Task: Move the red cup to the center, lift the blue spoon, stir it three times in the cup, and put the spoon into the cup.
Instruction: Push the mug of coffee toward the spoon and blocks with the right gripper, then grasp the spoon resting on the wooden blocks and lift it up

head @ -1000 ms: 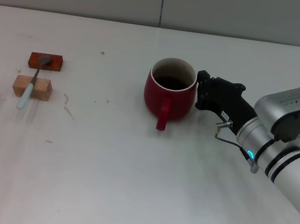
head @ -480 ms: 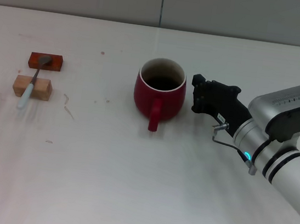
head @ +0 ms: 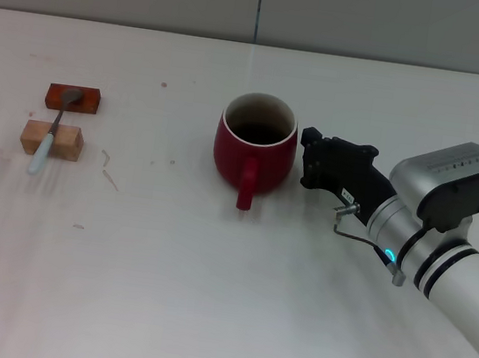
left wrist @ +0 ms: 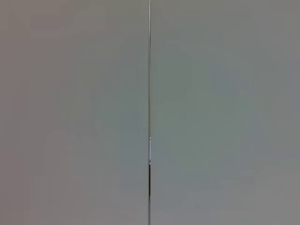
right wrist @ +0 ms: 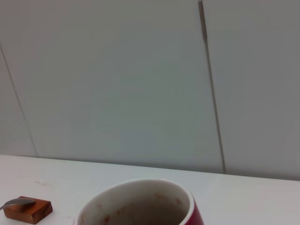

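The red cup (head: 255,146) stands upright near the middle of the white table (head: 206,298), its loop handle pointing toward the front edge. My right gripper (head: 306,159) sits just right of the cup's side, very close to it or touching. In the right wrist view the cup's pale rim (right wrist: 136,199) fills the lower edge. The blue spoon (head: 49,136) lies far to the left, with its grey bowl on a red-orange block (head: 73,99) and its pale handle across a tan wooden block (head: 51,140). My left arm is out of sight.
A grey wall (head: 262,5) with a vertical seam runs behind the table's far edge. The left wrist view holds only that wall (left wrist: 93,112). The red-orange block (right wrist: 28,209) shows again low in the right wrist view.
Over the last second the cup slid left with my right gripper behind it. In the last half second the cup stayed put and the gripper crept slightly left toward it.
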`<state>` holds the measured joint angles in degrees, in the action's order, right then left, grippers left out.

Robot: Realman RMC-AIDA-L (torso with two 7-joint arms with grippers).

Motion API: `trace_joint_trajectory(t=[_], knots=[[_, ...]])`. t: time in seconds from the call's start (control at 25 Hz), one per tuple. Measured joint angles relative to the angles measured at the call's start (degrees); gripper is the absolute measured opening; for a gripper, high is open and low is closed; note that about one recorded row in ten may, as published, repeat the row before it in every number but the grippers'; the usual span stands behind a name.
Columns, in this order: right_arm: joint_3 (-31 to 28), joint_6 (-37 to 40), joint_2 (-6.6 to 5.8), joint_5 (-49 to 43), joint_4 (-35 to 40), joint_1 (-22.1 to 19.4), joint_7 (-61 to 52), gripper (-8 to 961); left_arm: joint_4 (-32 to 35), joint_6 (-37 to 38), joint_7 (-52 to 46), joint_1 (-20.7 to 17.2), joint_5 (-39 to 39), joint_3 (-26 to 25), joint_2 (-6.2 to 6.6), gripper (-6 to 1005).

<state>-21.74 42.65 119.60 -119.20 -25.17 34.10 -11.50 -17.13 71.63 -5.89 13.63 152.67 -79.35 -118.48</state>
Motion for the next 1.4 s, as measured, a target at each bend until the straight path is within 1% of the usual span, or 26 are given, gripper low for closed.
trace_joint_trajectory(t=[0.64, 0.76, 0.84, 0.88, 0.92, 1.04, 1.08, 1.12, 1.16, 1.24, 1.28, 1.32, 1.36, 1.4], knots=[[0.6, -0.9, 0.11, -2.1, -2.4, 1.3, 0.0, 56, 0.0, 0.0, 0.0, 0.1, 0.0, -0.1, 0.00, 861], [0.1, 0.1, 0.11, -2.2, -2.2, 1.0, 0.0, 57, 0.0, -0.1, 0.0, 0.1, 0.0, -0.1, 0.00, 861], [-0.1, 2.9, 0.08, -2.2, -1.9, 0.0, 0.2, 58, 0.0, -0.1, 0.0, 0.0, 0.0, -0.1, 0.00, 861], [-0.2, 8.2, -0.11, -2.2, -0.8, -2.0, 0.5, 59, 0.2, -0.1, 0.0, 0.0, 0.0, -0.2, 0.00, 861], [-0.2, 8.2, -0.11, -2.2, -0.8, -2.0, 0.5, 59, 0.2, -0.1, 0.0, 0.0, 0.0, -0.2, 0.00, 861], [-1.8, 18.3, -0.34, -1.4, 2.7, -7.1, 0.6, 61, 0.4, -0.1, 0.0, -0.3, 0.0, 0.0, 0.01, 862], [-6.6, 25.4, -0.44, -0.7, 4.9, -12.2, 0.6, 61, 0.5, -0.1, 0.0, -0.5, 0.0, 0.2, 0.00, 862], [-6.6, 25.4, -0.44, -0.7, 4.9, -12.2, 0.6, 62, 0.5, -0.1, 0.0, -0.5, 0.0, 0.2, 0.00, 862], [-9.2, 28.5, -0.52, -0.4, 5.9, -14.9, 0.6, 62, 0.5, -0.1, 0.0, -0.6, 0.0, 0.2, 0.00, 862], [-14.3, 34.2, -0.67, -0.2, 7.9, -19.3, 0.2, 141, 0.6, -0.2, 0.0, -0.8, 0.0, 0.2, 0.00, 862], [-19.9, 39.2, -0.72, -0.1, 10.3, -23.3, -0.7, 181, 0.6, -0.2, 0.0, -1.0, 0.2, 0.3, 0.00, 861], [-19.9, 39.2, -0.72, -0.1, 10.3, -23.3, -0.7, 220, 0.6, -0.2, 0.0, -1.0, 0.2, 0.3, 0.00, 861], [-22.9, 41.2, -0.67, -0.1, 11.4, -25.2, -1.0, 260, 0.6, -0.2, -0.1, -1.1, 0.2, 0.4, 0.00, 861], [-25.3, 42.8, -0.63, -0.1, 12.1, -26.6, -1.3, 279, 0.6, -0.2, -0.1, -1.1, 0.3, 0.6, 0.00, 861]])
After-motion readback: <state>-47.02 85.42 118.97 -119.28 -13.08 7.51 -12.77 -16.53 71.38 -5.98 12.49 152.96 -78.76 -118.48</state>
